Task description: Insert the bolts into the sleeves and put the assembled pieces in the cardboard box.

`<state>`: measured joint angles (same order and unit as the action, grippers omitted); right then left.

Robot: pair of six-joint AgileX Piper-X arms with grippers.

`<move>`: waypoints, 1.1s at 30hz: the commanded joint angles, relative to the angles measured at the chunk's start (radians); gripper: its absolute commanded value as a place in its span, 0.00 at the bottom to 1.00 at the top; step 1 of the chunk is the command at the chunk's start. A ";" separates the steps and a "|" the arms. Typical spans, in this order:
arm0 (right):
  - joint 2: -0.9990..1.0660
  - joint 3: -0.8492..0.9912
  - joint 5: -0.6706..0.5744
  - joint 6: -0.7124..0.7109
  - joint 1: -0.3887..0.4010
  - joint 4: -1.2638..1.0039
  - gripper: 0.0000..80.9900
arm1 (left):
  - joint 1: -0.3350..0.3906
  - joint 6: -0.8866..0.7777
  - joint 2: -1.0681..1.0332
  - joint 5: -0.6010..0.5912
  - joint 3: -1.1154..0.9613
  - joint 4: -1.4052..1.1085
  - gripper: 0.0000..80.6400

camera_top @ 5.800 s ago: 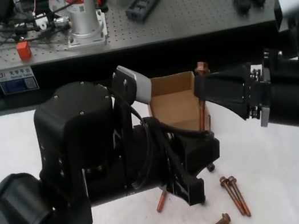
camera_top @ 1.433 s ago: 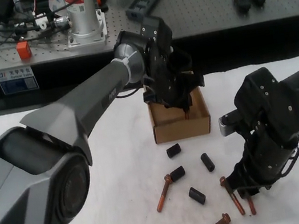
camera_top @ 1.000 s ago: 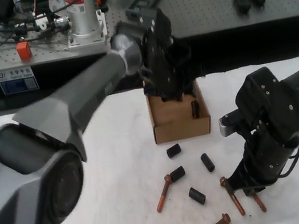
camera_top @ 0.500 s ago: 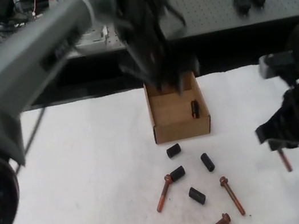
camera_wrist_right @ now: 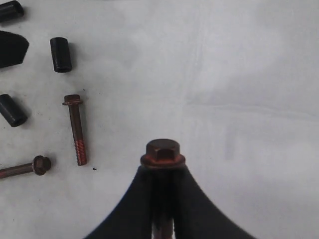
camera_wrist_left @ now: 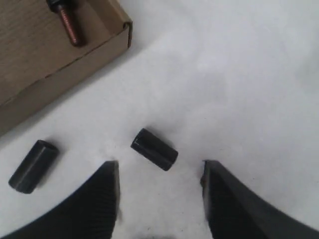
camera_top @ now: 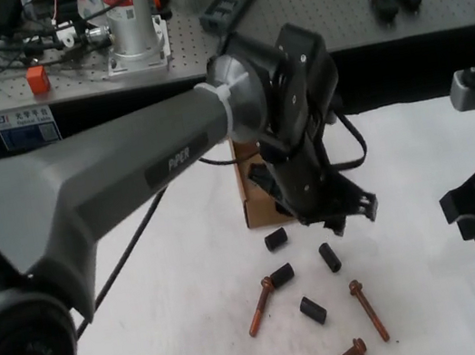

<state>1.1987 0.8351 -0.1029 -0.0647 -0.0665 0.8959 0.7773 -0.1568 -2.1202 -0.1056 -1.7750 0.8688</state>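
We see bright, even light falling from above. The white cloth (camera_top: 194, 350) glares almost blank in all three views. Shadows are soft and short: a faint grey smudge beside the sleeve (camera_wrist_left: 154, 149) and along the box (camera_wrist_left: 60, 82) wall. The grey arm (camera_top: 126, 174) carries a mild sheen, and the bolt (camera_wrist_right: 162, 153) glints dully on its head, while the black fingers (camera_wrist_right: 124, 214) stay flat and featureless.

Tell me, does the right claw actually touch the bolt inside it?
Touching. The right wrist view shows the right gripper shut on the bolt, shank pinched between its fingers.
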 commanded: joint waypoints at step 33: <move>-0.014 0.005 -0.036 -0.002 -0.003 0.020 0.01 | -0.067 0.548 -0.078 0.080 0.139 0.068 0.23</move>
<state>1.1987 0.8351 -0.1265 -0.0647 -0.0665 0.9135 0.7103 0.3764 -2.1700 -0.0656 -1.6410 0.9240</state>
